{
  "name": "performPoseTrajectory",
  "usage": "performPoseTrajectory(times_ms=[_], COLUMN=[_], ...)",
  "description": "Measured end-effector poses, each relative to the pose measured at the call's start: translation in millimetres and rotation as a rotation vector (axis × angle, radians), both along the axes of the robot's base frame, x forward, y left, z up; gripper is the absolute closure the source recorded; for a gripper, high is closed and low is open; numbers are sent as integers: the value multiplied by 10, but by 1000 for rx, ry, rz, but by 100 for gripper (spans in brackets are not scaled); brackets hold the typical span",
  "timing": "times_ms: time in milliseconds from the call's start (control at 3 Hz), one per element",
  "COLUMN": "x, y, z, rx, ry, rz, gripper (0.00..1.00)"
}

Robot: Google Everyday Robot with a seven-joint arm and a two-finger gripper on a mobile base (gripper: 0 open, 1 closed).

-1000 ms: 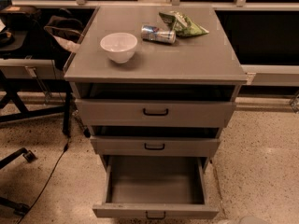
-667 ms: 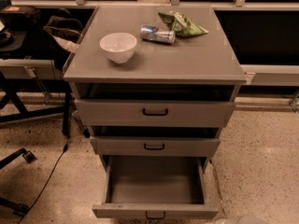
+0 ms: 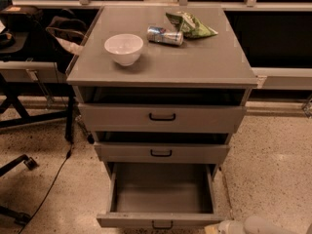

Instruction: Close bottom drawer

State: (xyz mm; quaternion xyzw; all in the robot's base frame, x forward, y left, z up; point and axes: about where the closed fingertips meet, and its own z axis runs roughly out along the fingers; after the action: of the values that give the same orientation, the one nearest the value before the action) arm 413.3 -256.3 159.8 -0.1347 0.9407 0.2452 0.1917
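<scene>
1. You're seeing the grey cabinet top (image 3: 204,62) carrying a white bowl (image 3: 124,48).
2. A can (image 3: 165,35) and a green bag (image 3: 191,26) are lying right of the bowl.
3. The gripper (image 3: 228,226) is showing low, right of the bowl.

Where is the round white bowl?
The round white bowl sits left on the grey cabinet top, beside the silver can. The gripper is at the camera view's bottom right, near the bottom drawer.

Only a little of the robot shows. The gripper (image 3: 226,226) sits at the bottom edge, right of centre, pointing left. The pale, rounded arm (image 3: 263,225) runs rightward behind it, mostly cut off.
</scene>
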Motion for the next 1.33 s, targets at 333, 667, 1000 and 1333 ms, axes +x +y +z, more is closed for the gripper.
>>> performPoseTrajectory(times_ms=[333, 667, 1000, 1333], x=[171, 354, 573, 787], y=[122, 186, 239, 326], z=[2, -36, -27, 26], rx=[60, 116, 131, 137], ry=[-33, -55, -90, -126], rz=[109, 180, 230, 267], gripper=[100, 100, 100, 100])
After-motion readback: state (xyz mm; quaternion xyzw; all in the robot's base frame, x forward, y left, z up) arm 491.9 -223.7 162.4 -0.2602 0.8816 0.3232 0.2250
